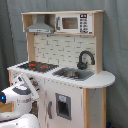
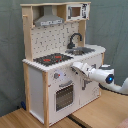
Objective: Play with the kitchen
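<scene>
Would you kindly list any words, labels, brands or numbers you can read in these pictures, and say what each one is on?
No text can be read in either exterior view.
The microwave on the kitchen has a button panel at its right; its marks are too blurred to read.
The knobs below the hob show no legible markings.
The robot arm shows no legible label.

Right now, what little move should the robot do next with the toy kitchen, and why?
Probably turn the right-hand knob a bit. In the second exterior view the gripper sits just below the countertop edge of the kitchen, close to the knobs above the oven door, apparently with its fingers already around the right-hand one.
</scene>
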You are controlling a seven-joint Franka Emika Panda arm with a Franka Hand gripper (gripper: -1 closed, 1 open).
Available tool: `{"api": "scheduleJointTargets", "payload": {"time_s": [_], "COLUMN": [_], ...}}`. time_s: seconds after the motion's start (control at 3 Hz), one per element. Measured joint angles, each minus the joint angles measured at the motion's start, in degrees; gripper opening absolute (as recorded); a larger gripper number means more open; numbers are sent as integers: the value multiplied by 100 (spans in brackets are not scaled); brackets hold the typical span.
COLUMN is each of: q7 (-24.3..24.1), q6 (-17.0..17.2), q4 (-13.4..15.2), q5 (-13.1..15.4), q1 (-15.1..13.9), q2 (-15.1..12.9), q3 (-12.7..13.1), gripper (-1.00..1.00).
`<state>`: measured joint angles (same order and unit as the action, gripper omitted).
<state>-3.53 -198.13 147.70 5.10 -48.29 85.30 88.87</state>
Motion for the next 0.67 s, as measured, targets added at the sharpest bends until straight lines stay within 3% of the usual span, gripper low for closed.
{"api": "scheduleJointTargets", "payload": {"time_s": [0.67], "q7": [1181], "q6": [73], "q4": [-3], "q5": [11], "q1": [16], "q2": [0], "q3": [-6], "gripper": [-100]}}
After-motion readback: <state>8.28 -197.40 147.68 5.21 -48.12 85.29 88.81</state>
